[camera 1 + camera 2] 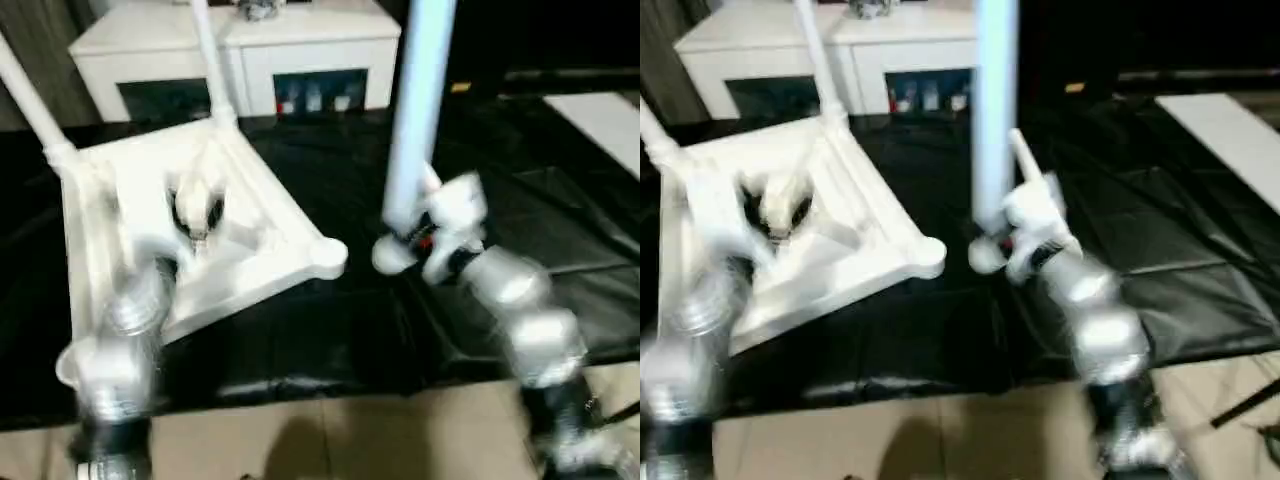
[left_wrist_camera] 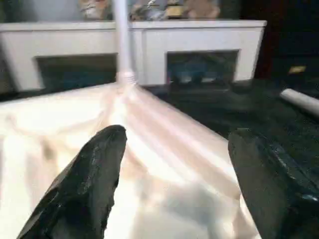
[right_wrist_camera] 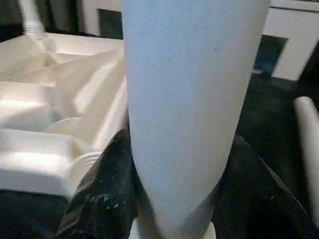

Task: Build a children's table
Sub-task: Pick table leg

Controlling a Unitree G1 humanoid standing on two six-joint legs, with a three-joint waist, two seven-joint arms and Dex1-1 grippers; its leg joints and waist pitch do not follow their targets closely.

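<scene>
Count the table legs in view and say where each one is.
4. Two stand in the upturned tabletop's sockets: the far-left leg and the far-corner leg. The right gripper holds one leg upright. Another leg lies on the black sheet.

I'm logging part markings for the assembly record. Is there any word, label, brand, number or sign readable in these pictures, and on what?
None can be read.
Tabletop: plain white, no marking seen.
Leg in the right pincer: plain, no print.
Cabinet: small items on and inside it, too blurred to read.
</scene>
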